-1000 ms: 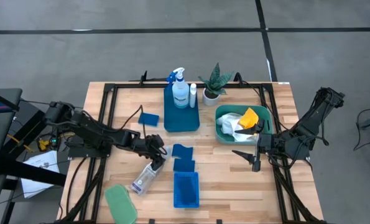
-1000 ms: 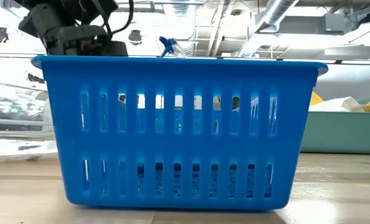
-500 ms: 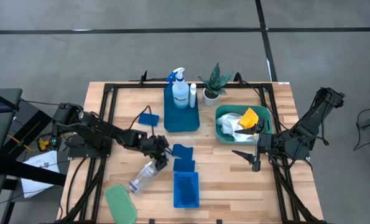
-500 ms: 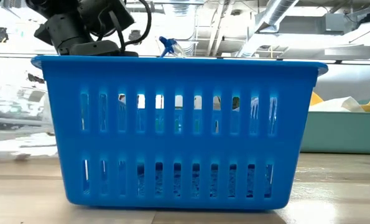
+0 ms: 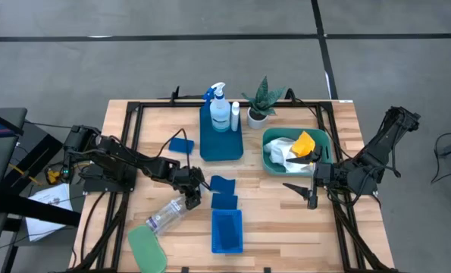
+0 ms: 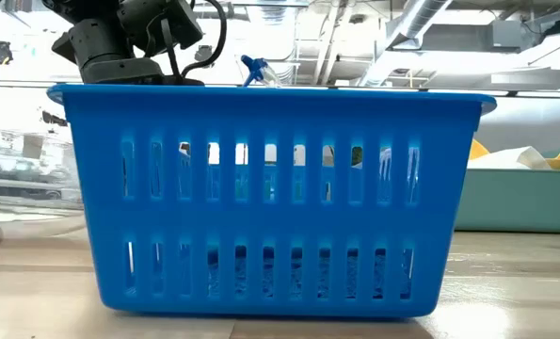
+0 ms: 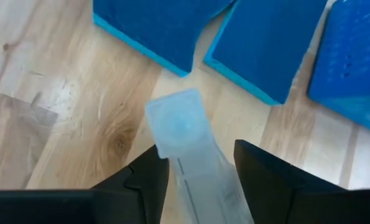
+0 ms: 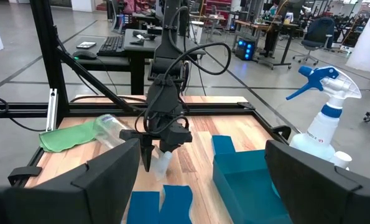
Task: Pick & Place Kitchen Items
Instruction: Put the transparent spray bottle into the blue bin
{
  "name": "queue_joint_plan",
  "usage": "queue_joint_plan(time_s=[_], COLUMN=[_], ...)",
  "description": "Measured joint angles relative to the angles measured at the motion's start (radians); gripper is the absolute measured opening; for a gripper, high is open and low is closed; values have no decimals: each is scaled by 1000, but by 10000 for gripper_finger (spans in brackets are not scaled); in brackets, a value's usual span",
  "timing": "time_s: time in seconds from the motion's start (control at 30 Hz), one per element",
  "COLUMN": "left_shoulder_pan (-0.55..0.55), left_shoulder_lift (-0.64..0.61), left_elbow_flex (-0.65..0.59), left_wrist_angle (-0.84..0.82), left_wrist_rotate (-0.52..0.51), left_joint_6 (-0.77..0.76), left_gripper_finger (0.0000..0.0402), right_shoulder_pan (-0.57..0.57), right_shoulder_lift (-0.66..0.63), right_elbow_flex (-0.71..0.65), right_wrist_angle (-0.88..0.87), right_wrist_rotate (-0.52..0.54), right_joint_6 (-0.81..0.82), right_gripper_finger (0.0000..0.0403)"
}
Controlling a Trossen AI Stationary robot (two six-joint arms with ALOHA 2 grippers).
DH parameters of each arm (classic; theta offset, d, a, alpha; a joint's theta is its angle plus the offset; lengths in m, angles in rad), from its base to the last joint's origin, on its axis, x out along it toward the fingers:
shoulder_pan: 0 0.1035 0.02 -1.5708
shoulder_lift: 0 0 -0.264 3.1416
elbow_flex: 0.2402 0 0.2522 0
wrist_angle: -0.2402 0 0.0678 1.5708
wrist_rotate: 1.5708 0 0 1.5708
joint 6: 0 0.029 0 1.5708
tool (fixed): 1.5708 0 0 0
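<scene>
A clear plastic bottle (image 5: 166, 214) lies on its side on the wood at the near left. Its base end reaches the green cloth (image 5: 147, 248), and its cap (image 7: 177, 122) points toward two blue sponges (image 5: 223, 192). My left gripper (image 5: 192, 197) points steeply down over the bottle's cap end, with its fingers closed in on the neck. My right gripper (image 5: 310, 197) hangs open above the table's right side, beside the teal tub (image 5: 269, 161), and touches nothing. My left gripper has the clear bottle's neck (image 7: 200, 171), just behind the cap, between its two fingers (image 7: 148, 180). The fingers slant down from the table's left and lie across the bottle. The bottle's body trails away toward the green cloth (image 8: 73, 134).
A blue slotted basket (image 5: 227, 231) stands at the near edge, right of the bottle. A blue tray (image 5: 221, 145) at the back holds a spray bottle (image 5: 218, 102) and a white bottle (image 5: 235, 115). A third sponge (image 5: 181, 145), a potted plant (image 5: 261, 102) and cloths in the tub are farther off.
The clear bottle has turned on the table. Its base end has swung toward the table's left edge and now reaches the green cloth, while its cap end has stayed at my left gripper. The left gripper has tipped and rolled a little over the cap end.
</scene>
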Motion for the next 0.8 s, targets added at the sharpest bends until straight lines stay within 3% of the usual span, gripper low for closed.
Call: queue_joint_plan(time_s=[0.27, 0.57, 0.8], left_shoulder_pan=[0, 13, 16], left_shoulder_lift=[-10, -133, -255], left_elbow_flex=[-1, -3, -2], left_wrist_angle=[-3, 51, 86], left_wrist_rotate=[41, 24, -55], left_joint_6=[6, 52, 123], left_gripper_finger=[124, 118, 111], right_shoulder_pan=[0, 0, 0], right_shoulder_lift=[0, 0, 0], right_elbow_flex=[0, 0, 0], right_wrist_angle=[0, 0, 0], right_wrist_rotate=[0, 0, 0], right_joint_6=[0, 0, 0], right_gripper_finger=[336, 336, 336])
